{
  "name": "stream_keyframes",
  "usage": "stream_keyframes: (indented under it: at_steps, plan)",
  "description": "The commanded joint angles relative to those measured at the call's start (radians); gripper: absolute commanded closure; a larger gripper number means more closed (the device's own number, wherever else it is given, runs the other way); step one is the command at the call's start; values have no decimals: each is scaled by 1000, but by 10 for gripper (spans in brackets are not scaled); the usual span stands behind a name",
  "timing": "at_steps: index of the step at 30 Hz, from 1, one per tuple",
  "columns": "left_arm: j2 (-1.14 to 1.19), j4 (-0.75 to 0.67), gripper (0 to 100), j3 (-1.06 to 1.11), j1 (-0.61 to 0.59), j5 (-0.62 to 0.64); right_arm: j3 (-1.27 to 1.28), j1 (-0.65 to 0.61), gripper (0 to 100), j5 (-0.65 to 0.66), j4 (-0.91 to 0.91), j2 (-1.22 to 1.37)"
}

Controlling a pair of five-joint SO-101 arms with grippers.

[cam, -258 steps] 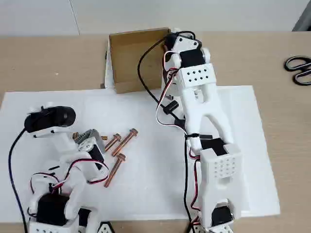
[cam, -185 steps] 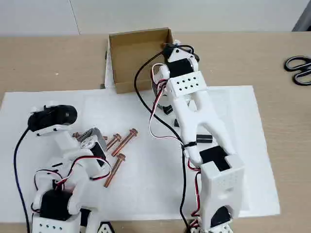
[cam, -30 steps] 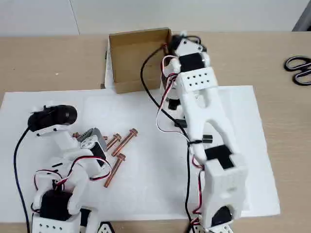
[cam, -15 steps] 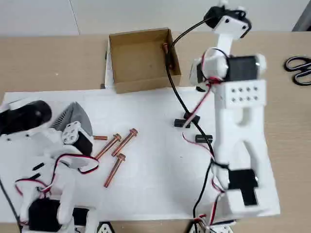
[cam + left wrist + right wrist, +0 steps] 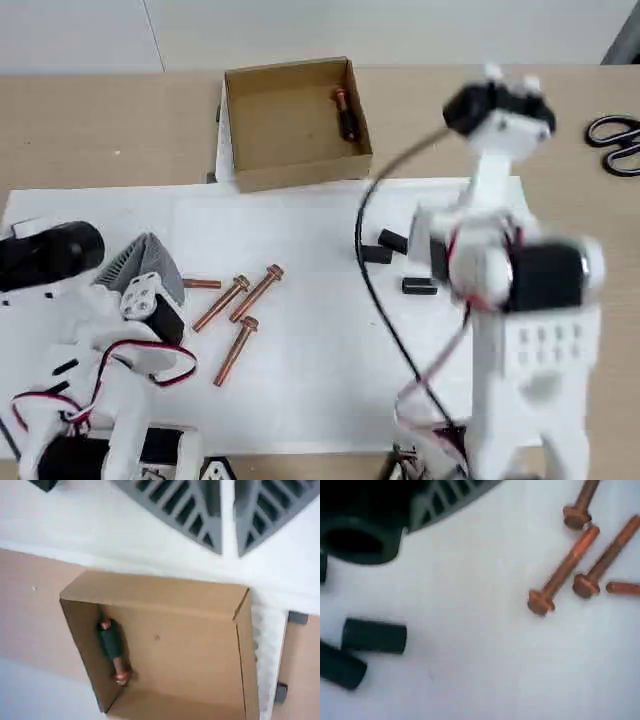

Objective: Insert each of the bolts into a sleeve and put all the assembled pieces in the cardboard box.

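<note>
The cardboard box [image 5: 285, 125] stands at the table's far side. One bolt in a black sleeve [image 5: 345, 115] lies along its right wall, and the left wrist view shows this piece [image 5: 112, 650] in the box [image 5: 200, 650] too. Several loose copper bolts [image 5: 240, 300] lie on the white paper. Three black sleeves [image 5: 393, 250] lie right of them. My left gripper [image 5: 140, 262] hovers left of the bolts, shut and empty, its grey fingers [image 5: 200, 515] a thin slit apart. My right gripper [image 5: 445, 502] hangs above the sleeves [image 5: 374, 635] and bolts [image 5: 563, 570].
White paper [image 5: 320, 400] covers the near half of the table. Scissors [image 5: 615, 135] lie at the far right edge. The raised right arm [image 5: 520, 280] hides the paper's right side.
My right arm has drawn back from the box and risen towards the near side, leaving the sleeved bolt inside. My left arm has lifted and shifted left, away from the bolts.
</note>
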Motion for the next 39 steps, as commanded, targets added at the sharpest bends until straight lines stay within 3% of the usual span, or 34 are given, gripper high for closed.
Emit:
stream_keyframes:
  at_steps: [1,9,18,23,39]
  plan:
    - [6,8,994,-39,-3,25,153,-1,996,3,-1,-170]
    - [8,6,994,-22,-3,60,500,97,996,6,-119,-404]
    - [8,-64,994,41,-3,60,766,102,996,8,-239,-656]
    - [15,-215,994,36,-3,58,848,105,996,9,-234,-762]
    - [17,-216,994,10,-2,60,939,105,996,9,-252,-862]
